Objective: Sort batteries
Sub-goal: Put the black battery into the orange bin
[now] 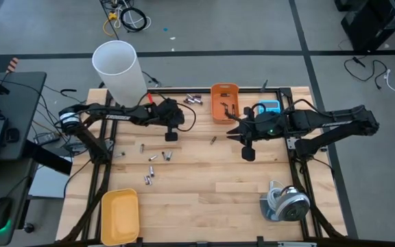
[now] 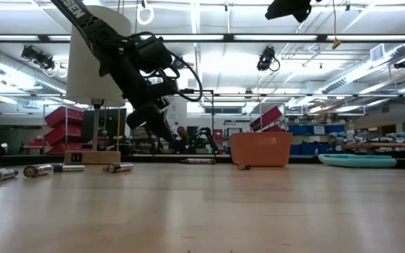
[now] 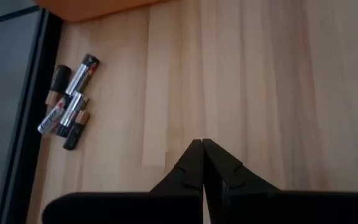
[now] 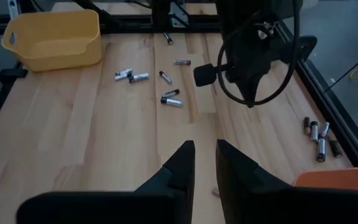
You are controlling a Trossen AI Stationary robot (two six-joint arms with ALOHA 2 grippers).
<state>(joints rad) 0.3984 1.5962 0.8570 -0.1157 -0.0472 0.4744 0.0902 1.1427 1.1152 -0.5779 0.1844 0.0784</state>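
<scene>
Sorting is barely begun: small silvery and dark batteries [image 1: 155,162] lie scattered across the wooden counter [image 1: 204,185], with a further cluster near its far edge. The orange bin [image 1: 224,101] holds a few; the yellow bin [image 1: 119,216] looks empty. The left tool [image 1: 171,135] hangs pressed together, empty; the right tool [image 1: 248,154] hovers slightly apart, holding nothing.
</scene>
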